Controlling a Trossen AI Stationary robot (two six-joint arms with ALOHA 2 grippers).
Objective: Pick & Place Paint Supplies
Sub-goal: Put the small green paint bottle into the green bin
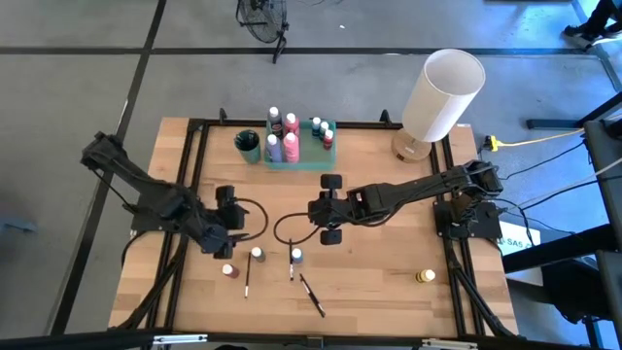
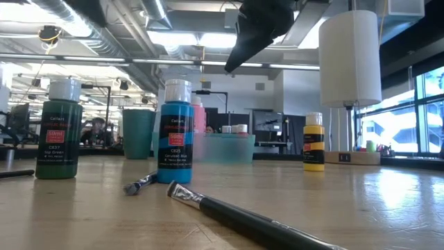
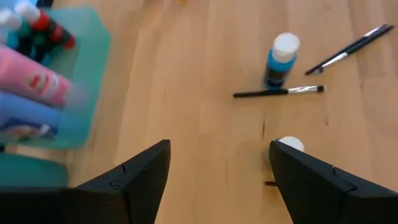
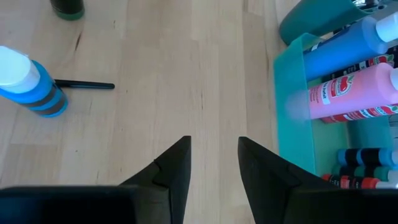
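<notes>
Both pincers hang released and empty over the middle of the worktop (image 1: 389, 267), with bare wood between them. The right pincer (image 1: 322, 208) has free space on its far side up to the green tray (image 1: 301, 158), which holds pink, blue and smaller capped bottles; a dark green cup (image 1: 248, 145) stands beside the tray. The left pincer (image 1: 229, 208) is spread wide. Toward the front edge from both pincers stand a red bottle (image 1: 228, 270), a green bottle (image 1: 257, 255) and a blue bottle (image 1: 296, 256), with thin paintbrushes (image 1: 311, 295) lying among them. A yellow bottle (image 1: 425, 277) stands alone, well off toward the right edge. The white lamp (image 1: 439, 97) occupies the far right corner. In the low view parts of both arms show overhead.
</notes>
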